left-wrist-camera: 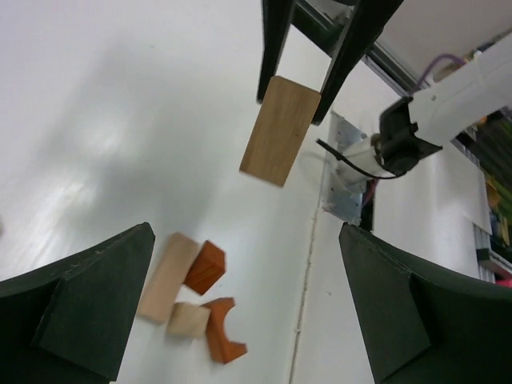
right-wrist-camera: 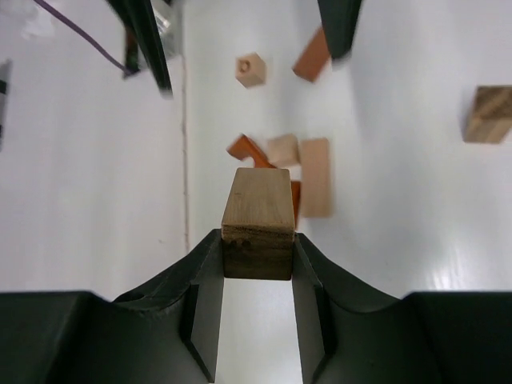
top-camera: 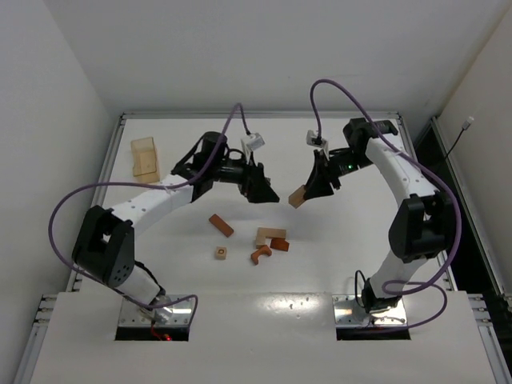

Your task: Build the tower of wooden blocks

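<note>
No wood block tower shows in these views; the blocks lie loose on the white table (top-camera: pixel 336 256). My right gripper (right-wrist-camera: pixel 258 254) is shut on a tan block (right-wrist-camera: pixel 258 210) and holds it in the air (top-camera: pixel 297 198). My left gripper (top-camera: pixel 268 194) faces it from the left, open and empty, its fingers (left-wrist-camera: pixel 88 308) spread wide around nothing. Below them lies a cluster of a tan bar (top-camera: pixel 270 234), a reddish cube (top-camera: pixel 279 244) and a reddish arch (top-camera: pixel 260 256). A reddish bar (top-camera: pixel 222 225) and a small tan cube with a hole (top-camera: pixel 221 253) lie further left.
A larger pale wooden box (top-camera: pixel 145 158) stands at the back left of the table. Purple cables loop above both arms. The table's raised rim (top-camera: pixel 256 114) runs along the back, and a seam crosses the surface near the arm bases.
</note>
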You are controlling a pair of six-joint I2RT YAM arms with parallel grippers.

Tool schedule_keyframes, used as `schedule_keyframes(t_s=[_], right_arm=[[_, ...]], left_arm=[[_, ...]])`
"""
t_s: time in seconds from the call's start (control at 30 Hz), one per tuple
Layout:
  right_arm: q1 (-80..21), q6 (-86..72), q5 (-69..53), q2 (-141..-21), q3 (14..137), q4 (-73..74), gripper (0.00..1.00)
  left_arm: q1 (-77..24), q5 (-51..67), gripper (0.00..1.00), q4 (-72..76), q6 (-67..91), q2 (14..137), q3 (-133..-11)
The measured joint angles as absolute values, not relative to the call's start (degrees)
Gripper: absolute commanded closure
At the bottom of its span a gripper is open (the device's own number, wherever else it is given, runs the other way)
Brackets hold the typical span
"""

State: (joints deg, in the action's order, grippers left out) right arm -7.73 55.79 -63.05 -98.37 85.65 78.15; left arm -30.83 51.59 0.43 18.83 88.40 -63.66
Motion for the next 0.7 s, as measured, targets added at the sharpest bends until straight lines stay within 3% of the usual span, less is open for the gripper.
schedule_keyframes(t_s=[0.17, 0.37, 0.7], right_arm=[[-9.3, 51.6, -53.1, -99.6, 89.3, 74.3, 1.00], [-13.5, 43.3, -40.3, -102.3, 92.1, 63.8, 1.00], [-19.4, 37.6, -29.9, -109.5, 91.0, 51.3, 1.00]], left_arm=[[-20.2, 53.1, 0.00, 0.4, 21.3, 84.9, -63.1], [-8.4, 55.7, 0.00, 8.8, 32.1, 83.0, -54.2], [-5.0, 53.9, 0.00, 1.7, 27.3, 83.5, -59.2]])
